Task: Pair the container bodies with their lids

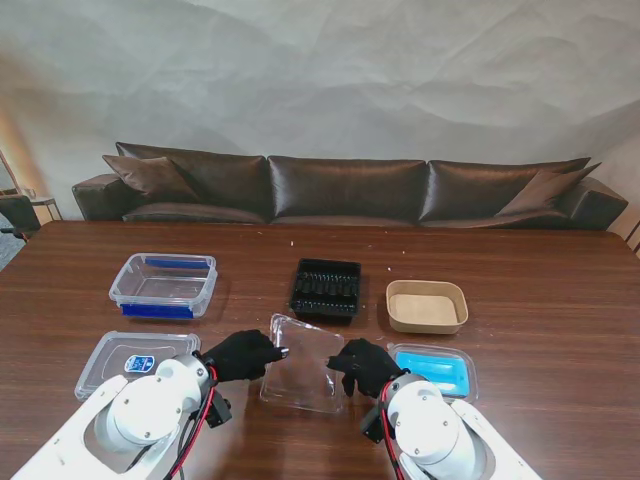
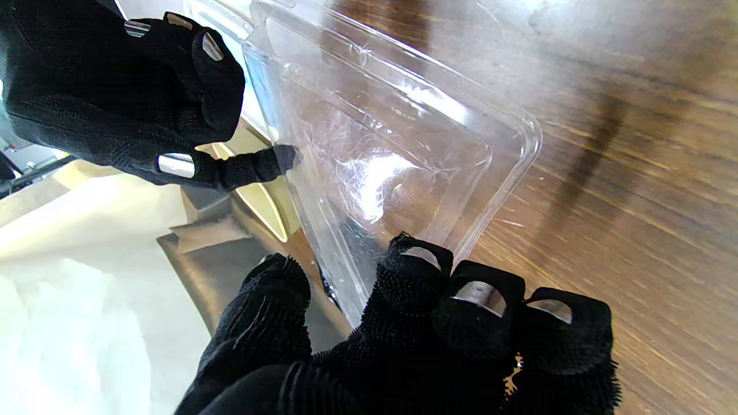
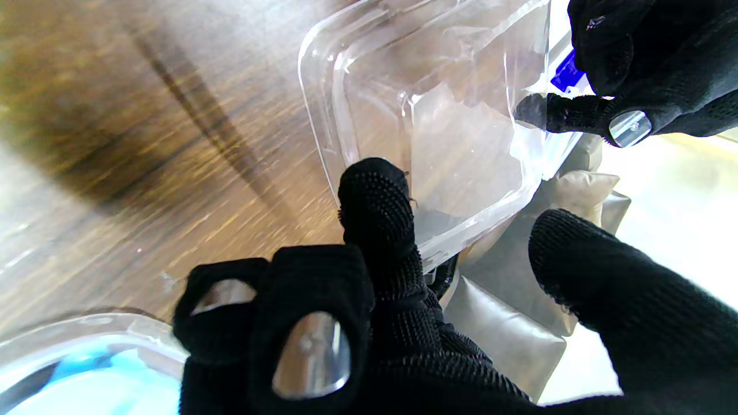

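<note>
- No pair joined yet, by my reading — three bodies sit open at the far side: clear box [image 1: 163, 285], black tray [image 1: 326, 290], tan bowl [image 1: 427, 306].
- Left hand [image 1: 242, 355] and right hand [image 1: 366, 366] both grip the clear lid [image 1: 303, 365], raised and tilted just nearer me than the tray.
- Two more lids lie flat on the desk [image 1: 560, 300] — labelled lid [image 1: 135, 360] left, blue lid [image 1: 436, 368] right, partly behind the right arm.
- Grip depth on the lid's rim is hard to judge.

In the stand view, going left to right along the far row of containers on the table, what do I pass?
Clear plastic box with blue clips → black ridged plastic tray → tan rounded paper tray.
</note>
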{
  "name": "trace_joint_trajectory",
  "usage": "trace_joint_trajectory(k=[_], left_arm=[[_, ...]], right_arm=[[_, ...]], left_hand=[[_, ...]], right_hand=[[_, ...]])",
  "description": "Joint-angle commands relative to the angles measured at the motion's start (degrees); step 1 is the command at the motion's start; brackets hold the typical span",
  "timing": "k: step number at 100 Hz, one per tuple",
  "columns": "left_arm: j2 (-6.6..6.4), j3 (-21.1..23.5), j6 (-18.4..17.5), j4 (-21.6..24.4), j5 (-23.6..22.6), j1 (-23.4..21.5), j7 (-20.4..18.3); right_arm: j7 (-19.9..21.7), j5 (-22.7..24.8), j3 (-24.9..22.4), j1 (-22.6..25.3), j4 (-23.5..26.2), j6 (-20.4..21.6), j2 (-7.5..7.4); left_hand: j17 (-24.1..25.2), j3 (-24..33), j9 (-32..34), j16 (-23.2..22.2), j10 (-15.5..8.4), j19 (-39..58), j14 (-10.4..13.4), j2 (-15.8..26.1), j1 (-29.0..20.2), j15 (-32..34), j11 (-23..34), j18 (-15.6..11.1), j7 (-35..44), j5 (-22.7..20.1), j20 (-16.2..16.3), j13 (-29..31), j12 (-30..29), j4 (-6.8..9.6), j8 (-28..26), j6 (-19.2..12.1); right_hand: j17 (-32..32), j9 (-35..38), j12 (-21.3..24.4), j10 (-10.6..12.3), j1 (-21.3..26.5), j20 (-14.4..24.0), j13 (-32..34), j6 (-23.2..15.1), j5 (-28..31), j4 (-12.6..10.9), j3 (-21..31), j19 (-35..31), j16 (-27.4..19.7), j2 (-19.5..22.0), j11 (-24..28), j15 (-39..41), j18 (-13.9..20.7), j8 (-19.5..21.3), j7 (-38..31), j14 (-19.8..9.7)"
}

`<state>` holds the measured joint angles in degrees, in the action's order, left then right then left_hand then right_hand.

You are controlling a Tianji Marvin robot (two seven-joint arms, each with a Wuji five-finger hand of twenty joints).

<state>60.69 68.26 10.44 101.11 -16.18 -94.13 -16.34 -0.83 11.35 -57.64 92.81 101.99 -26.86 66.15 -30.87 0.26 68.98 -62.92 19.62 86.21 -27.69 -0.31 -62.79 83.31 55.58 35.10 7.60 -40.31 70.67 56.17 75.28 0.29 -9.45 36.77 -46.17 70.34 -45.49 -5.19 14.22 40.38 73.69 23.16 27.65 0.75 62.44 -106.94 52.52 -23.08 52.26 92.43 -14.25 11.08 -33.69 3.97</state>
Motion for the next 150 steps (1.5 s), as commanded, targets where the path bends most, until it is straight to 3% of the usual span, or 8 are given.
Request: trace_joint_trajectory(k=[1, 44, 75, 119, 150], left_arm=[[0.60, -0.22, -0.56, 1.28, 0.23, -0.11, -1.29], [0.80, 0.14, -1.33, 1.64, 0.17, 0.70, -0.62], [1.10, -0.87, -1.15, -0.68, 2.26, 4.71, -0.88], [2.16, -4.40, -0.78, -8.14, 6.60, 14.22, -0.86], [3.12, -7.27, -0.68, -15.38, 9.77, 21.44, -1.26]], right_arm=[[0.94, -0.18, 0.31, 0.51, 1.61, 0.75, 0.69], [0.12, 0.21, -0.74, 0.00, 2.71, 0.38, 0.92], [-0.17, -0.70, -0.79, -3.12, 1.44, -1.57, 1.44], [-0.18, -2.75, -0.45, -10.23, -3.10, -4.55, 2.48], [-0.75, -5.57, 1.68, -17.18, -10.47, -5.17, 3.94]], left_hand=[[2.34, -0.56, 0.79, -0.77, 3.06, 0.40, -4.85, 2.46, -2.19, 0.67, 0.27, -0.57, 0.20, -2.59, 0.36, 0.63, 0.52, -0.89, -0.96, -11.67], [2.40, -0.55, 0.80, -0.86, 3.13, 0.32, -4.88, 2.39, -2.17, 0.58, 0.10, -0.51, 0.20, -2.66, 0.38, 0.61, 0.48, -0.88, -1.01, -11.59], [2.70, -0.53, 0.68, -0.90, 3.19, 0.09, -5.10, 2.32, -2.19, 0.24, -0.07, -0.42, 0.24, -2.81, 0.38, 0.38, 0.46, -0.87, -1.06, -11.72], [2.75, -0.53, 0.63, -1.01, 3.31, 0.04, -5.26, 2.27, -2.22, 0.08, -0.21, -0.41, 0.18, -2.75, 0.43, 0.25, 0.49, -0.87, -1.06, -11.84], [2.95, -0.53, 0.52, -1.08, 3.37, -0.08, -5.32, 2.26, -2.22, -0.07, -0.31, -0.38, 0.21, -2.81, 0.46, 0.06, 0.52, -0.87, -1.11, -11.83]], right_hand=[[-21.22, 0.21, 0.23, -3.26, -1.19, -1.84, 1.42, -13.22, 1.84, -0.30, 1.14, -6.07, -0.70, 0.10, 1.26, 1.03, -0.90, -0.35, 0.31, -0.54], [-21.24, 0.28, 0.26, -3.38, -1.14, -1.75, 1.42, -13.12, 2.19, -0.24, 1.19, -6.12, -0.70, -0.28, 1.19, 1.06, -1.07, -0.45, 0.59, -0.66], [-21.24, 0.28, 0.24, -3.37, -1.22, -1.71, 1.41, -13.14, 2.27, -0.18, 1.23, -6.14, -0.68, -0.29, 1.17, 1.10, -1.17, -0.49, 0.71, -0.45], [-21.24, 0.32, 0.23, -3.44, -1.12, -1.66, 1.40, -13.09, 2.32, -0.19, 1.40, -6.16, -0.68, -0.42, 1.16, 1.10, -1.25, -0.46, 0.68, -0.37], [-21.22, 0.29, 0.23, -3.52, -1.10, -1.63, 1.40, -13.07, 2.34, -0.16, 1.36, -6.12, -0.71, -0.31, 1.12, 1.03, -1.44, -0.44, 0.66, -0.21]])
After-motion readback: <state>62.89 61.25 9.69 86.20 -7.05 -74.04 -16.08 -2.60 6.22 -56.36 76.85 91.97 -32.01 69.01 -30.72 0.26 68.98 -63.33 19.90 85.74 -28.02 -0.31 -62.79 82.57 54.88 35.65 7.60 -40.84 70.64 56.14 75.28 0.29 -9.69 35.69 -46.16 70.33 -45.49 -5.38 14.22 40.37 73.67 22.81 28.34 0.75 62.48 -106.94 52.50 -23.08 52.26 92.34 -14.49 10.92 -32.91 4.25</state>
